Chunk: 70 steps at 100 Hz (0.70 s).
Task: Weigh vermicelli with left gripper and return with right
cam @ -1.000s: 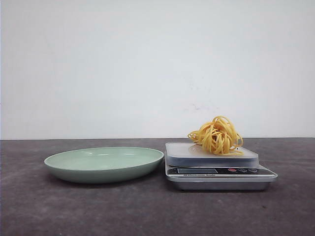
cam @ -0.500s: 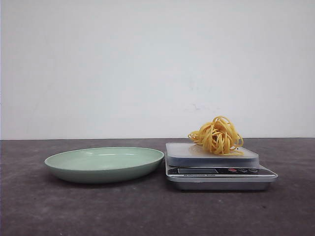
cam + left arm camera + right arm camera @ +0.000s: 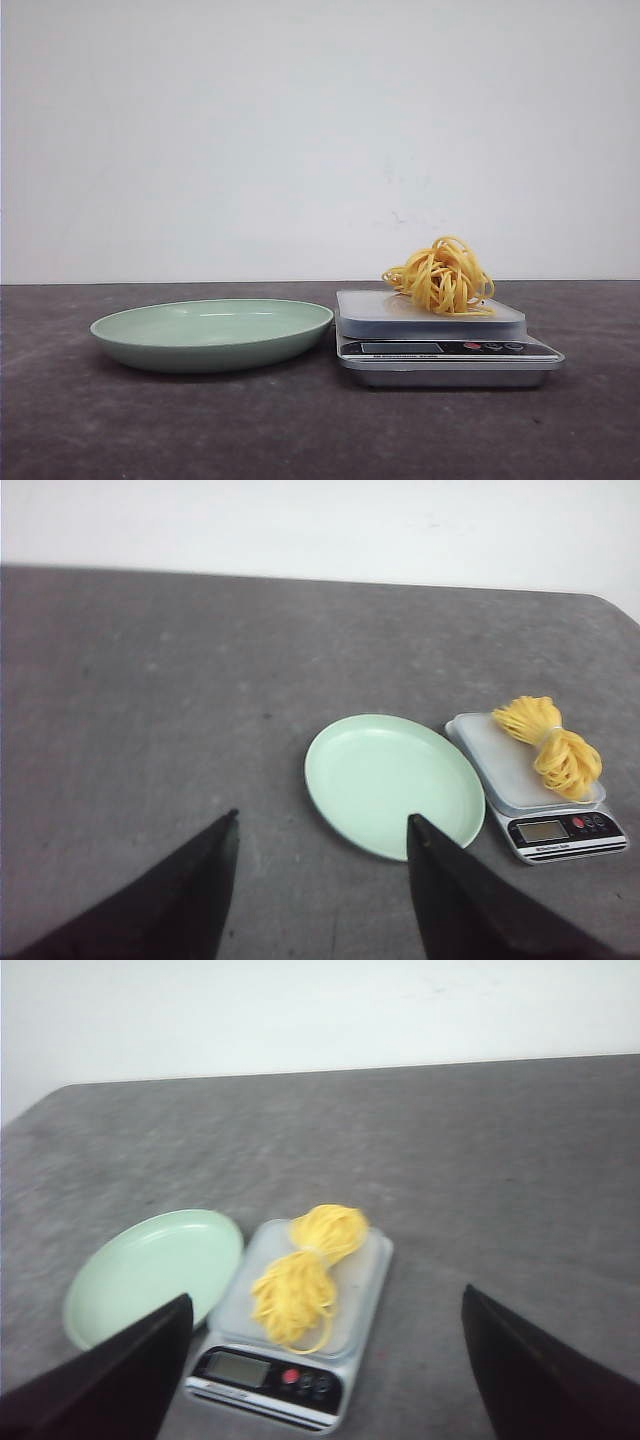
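A bare test bench: dark grey tabletop (image 3: 120, 430) against a plain white wall (image 3: 300, 130).

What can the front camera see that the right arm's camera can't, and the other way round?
Only the front view shows the scale side-on, with the noodles piled up tall. Only the right wrist view shows the right gripper, its jaws spread wide, and the plate's inside from above. Both show the vermicelli sitting on the scale and the pale green plate beside it, with nothing in it, on the grey table.
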Each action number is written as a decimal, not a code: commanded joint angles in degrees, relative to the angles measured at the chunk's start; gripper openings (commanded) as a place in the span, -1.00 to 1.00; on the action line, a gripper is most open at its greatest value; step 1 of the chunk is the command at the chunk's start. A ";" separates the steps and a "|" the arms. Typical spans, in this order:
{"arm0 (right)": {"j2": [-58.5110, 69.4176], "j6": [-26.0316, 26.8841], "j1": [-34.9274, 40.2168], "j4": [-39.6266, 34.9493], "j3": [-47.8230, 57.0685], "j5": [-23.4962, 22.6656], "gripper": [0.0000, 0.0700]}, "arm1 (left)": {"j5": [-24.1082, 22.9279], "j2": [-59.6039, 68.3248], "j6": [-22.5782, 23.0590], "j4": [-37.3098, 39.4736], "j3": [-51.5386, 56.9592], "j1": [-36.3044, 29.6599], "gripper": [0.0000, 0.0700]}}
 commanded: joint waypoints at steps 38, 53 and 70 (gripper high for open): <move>14.69 2.58 5.01 5.18 2.19 -1.16 0.52 | -1.42 -0.85 -1.95 -1.55 0.15 -0.24 -0.11; 22.23 2.75 11.02 7.80 3.82 2.93 0.51 | -1.40 -0.85 -1.86 -1.62 0.15 -0.24 -0.11; 31.82 3.28 19.41 9.25 8.07 10.03 0.51 | -1.38 -0.85 -1.90 -1.68 0.15 -0.24 -0.11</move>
